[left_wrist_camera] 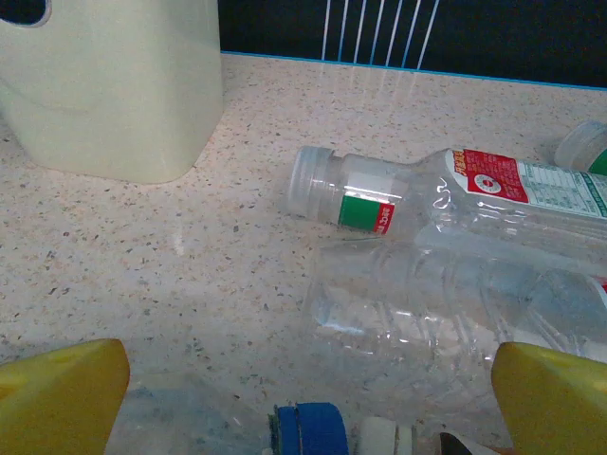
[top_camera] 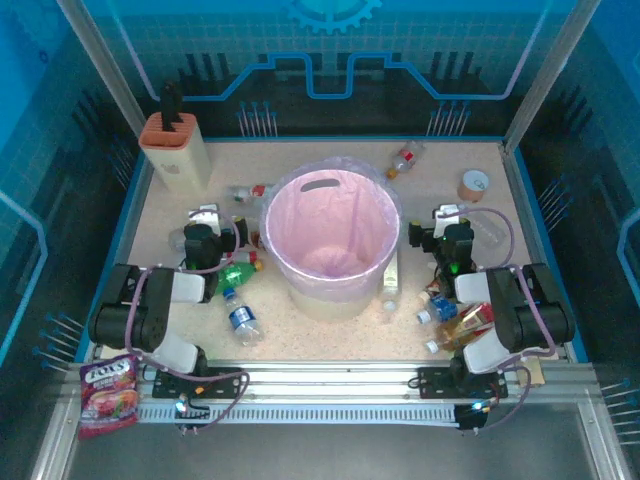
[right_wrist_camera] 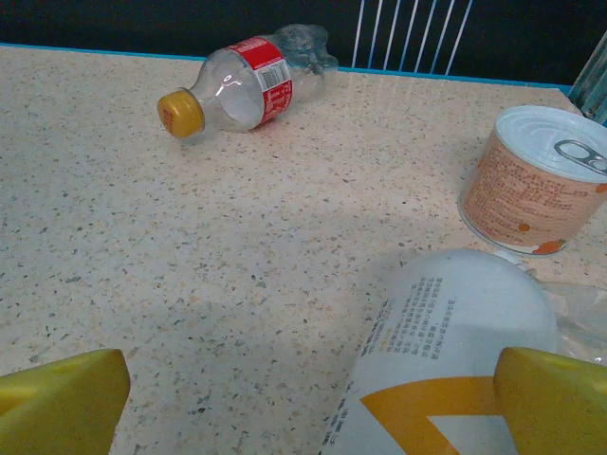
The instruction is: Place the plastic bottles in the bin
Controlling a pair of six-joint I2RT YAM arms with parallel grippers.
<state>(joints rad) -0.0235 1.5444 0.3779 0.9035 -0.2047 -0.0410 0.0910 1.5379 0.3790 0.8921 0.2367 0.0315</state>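
Speckled table (top_camera: 300,335) | left gripper (left_wrist_camera: 303,398), right gripper (right_wrist_camera: 308,403): jaws apart, empty | risk: slick clear bottle (left_wrist_camera: 417,303) may roll from closing fingers, missing bin (top_camera: 330,295)

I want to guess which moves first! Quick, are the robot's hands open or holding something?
Left gripper: open, holding nothing.
Right gripper: open, holding nothing.

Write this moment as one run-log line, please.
left claw: open, empty, by clear bottle | right claw: open, empty | bin: looks empty | bottles: scattered on table
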